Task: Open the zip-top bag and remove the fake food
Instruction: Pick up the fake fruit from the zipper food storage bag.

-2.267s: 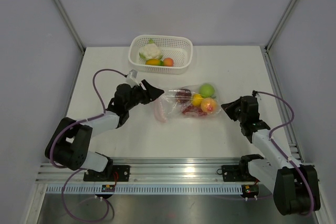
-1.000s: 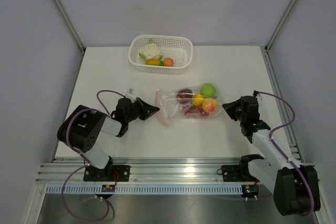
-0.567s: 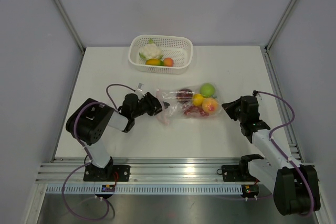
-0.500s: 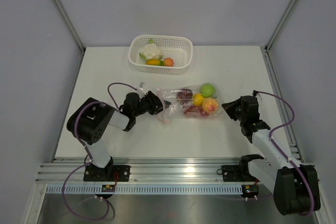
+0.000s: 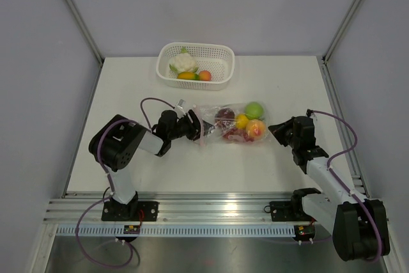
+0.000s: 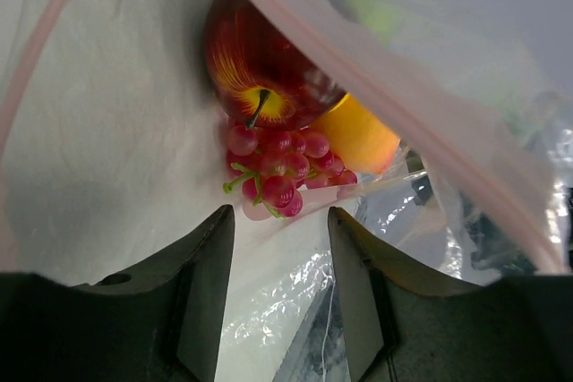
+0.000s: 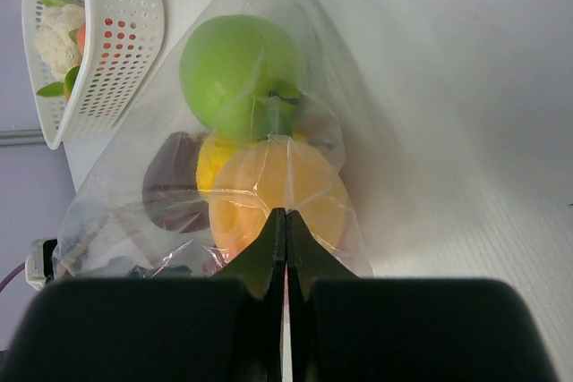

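Left arm pose: folded tightly on itself, with the forearm lying low over the table (image 5: 192, 171) and directed rightwards at the bag's mouth.
Left claw (image 5: 193, 126): recorded as partly parted, with a clear gap between the two fingers in the wrist view; nothing was gripped.
Left claw position: the fingertips were seen at the open mouth of the zip-top bag (image 5: 229, 126), with the pink zip strip (image 6: 376, 91) running diagonally above them.
Right arm pose: stretched from its base up and leftwards, with the wrist held low near the bag's far end.
Right claw (image 5: 273, 130): fully closed, fingers pressed together, tips against the bag's sealed end. Whether film was pinched between them could not be told.
Zip-top bag location: lying flat on the table between the two claws, mouth towards the left claw, just in front of the white basket (image 5: 230, 62).
Fake food (image 5: 246, 123): contained inside the bag, bunched towards the right claw's end.
Contents ahead of left claw: a red apple (image 6: 264, 69), a bunch of red grapes (image 6: 277, 167) touching it and an orange piece (image 6: 358, 136) behind. The grapes were noted just beyond the fingertips, not touched.
Contents ahead of right claw: a green apple (image 7: 237, 73) farthest, with an orange fruit (image 7: 277, 190) directly before the tips.
Basket contents: cauliflower and small orange pieces were noted.
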Controlling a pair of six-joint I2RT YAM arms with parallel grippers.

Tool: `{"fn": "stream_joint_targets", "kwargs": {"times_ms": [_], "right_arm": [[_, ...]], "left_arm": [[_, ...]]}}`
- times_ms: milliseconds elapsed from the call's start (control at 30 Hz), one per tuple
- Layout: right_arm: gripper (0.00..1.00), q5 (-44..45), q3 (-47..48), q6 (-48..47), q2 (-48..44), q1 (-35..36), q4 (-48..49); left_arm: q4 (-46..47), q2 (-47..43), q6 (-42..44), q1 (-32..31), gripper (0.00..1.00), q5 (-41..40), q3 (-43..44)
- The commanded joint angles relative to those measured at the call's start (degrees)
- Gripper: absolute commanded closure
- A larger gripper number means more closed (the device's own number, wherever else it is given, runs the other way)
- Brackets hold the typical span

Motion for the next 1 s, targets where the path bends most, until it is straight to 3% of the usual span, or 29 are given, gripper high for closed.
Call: {"fn": "stream_joint_targets", "kwargs": {"times_ms": [0, 300, 533, 600, 633, 733, 967], "right_arm": [[1.0, -1.4, 0.5, 0.3, 0.5, -0.2, 3.4], [1.0, -2.0, 0.2, 0.5, 0.3, -0.2, 4.0], [1.0, -3.6, -0.3, -0.5, 0.4, -0.2, 5.8], [0.88, -3.7, 0.5, -1.9, 0.4, -0.2, 5.0], [0.67, -3.3, 1.6, -2.7, 0.2, -0.2, 3.3], [0.48, 0.2, 3.5, -4.7, -1.9, -0.2, -1.6], [0.29, 2.3, 6.6, -9.6, -7.8, -0.2, -6.5]], "left_arm": [[-1.7, 0.9, 3.1, -0.8, 0.5, 1.3, 3.1], [-4.7, 1.2, 6.0, -1.6, 0.47, -2.4, 5.2], [2.6, 2.5, 5.4, -1.9, 0.51, -7.7, 4.6], [1.4, 2.6, 6.1, -1.9, 0.51, -7.8, 5.2], [1.3, 2.5, 6.3, -1.9, 0.51, -7.8, 5.3], [1.1, 2.1, 6.5, -1.8, 0.51, -8.0, 5.5], [0.2, 2.2, 6.9, -1.8, 0.5, -7.5, 6.2]]}}
